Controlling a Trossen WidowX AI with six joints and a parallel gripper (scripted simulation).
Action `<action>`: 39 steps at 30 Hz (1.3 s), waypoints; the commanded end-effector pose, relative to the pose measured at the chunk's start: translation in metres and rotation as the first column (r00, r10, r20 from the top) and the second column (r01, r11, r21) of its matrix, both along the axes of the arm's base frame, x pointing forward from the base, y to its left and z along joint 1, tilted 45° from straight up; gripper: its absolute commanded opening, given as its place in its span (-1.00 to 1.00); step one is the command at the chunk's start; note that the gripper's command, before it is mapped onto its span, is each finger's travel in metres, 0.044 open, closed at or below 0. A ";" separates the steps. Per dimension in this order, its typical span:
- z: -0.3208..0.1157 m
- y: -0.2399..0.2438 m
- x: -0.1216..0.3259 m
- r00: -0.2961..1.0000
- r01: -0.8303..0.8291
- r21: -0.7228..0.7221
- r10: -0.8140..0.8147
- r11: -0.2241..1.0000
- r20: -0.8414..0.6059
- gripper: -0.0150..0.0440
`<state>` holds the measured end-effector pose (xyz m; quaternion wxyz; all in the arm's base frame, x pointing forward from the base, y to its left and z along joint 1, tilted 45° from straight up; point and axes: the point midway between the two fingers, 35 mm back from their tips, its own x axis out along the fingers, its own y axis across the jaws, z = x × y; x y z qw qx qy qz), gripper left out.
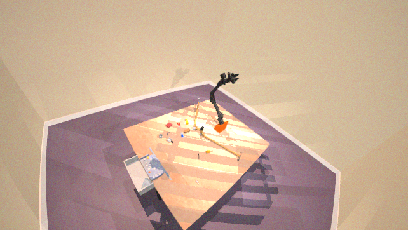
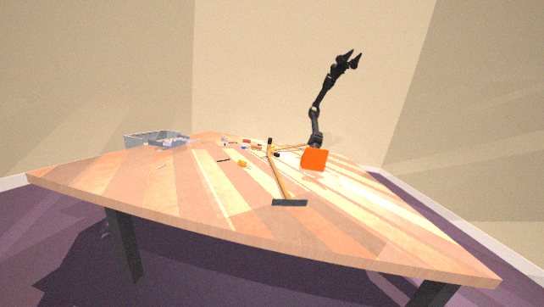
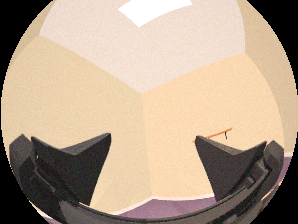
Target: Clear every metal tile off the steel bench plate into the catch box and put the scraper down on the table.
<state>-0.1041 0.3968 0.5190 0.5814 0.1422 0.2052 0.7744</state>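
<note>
And here's the catch box (image 1: 131, 160) (image 2: 137, 142), grey-walled and open-topped, sitting at the tabletop's (image 1: 190, 206) (image 2: 106, 178) edge, right up against the steel bench plate (image 1: 156, 162) (image 2: 157, 142)! Its pale floor shows from above, a grey patch towards one end; whether any small tile lies in there, I cannot tell. Over on the plate, though, it's busy: metal tiles (image 1: 154, 169) scattered across the bluish surface, mostly pale, with a yellowish piece and an orange one among them.

The long scraper (image 1: 222, 146) (image 2: 278, 175) lies out on the tabletop, well apart from plate and box, its wooden handle running to a wide dark head. A second wooden-handled tool (image 1: 196, 114) (image 2: 293, 147) angles off near its other end.

And up goes the eye to the black arm (image 1: 213, 100) (image 2: 323, 94), rising behind an orange block (image 1: 221, 127) (image 2: 314, 159), jaws (image 1: 238, 77) (image 2: 357, 52) high, spread wide apart, nothing between them!
</note>
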 end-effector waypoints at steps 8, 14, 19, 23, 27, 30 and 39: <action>-0.054 0.031 0.019 0.994 0.088 -0.149 -0.077 0.985 0.081 1.00; -0.082 0.044 0.031 0.986 0.133 -0.223 -0.107 0.966 0.126 1.00; -0.106 0.053 0.041 0.978 0.170 -0.283 -0.128 0.944 0.164 1.00; -0.124 0.059 0.049 0.971 0.200 -0.330 -0.141 0.923 0.194 1.00; -0.143 0.064 0.058 0.962 0.229 -0.375 -0.151 0.898 0.225 1.00; -0.157 0.067 0.064 0.956 0.250 -0.408 -0.157 0.878 0.248 1.00; -0.198 0.072 0.085 0.934 0.312 -0.501 -0.165 0.807 0.317 1.00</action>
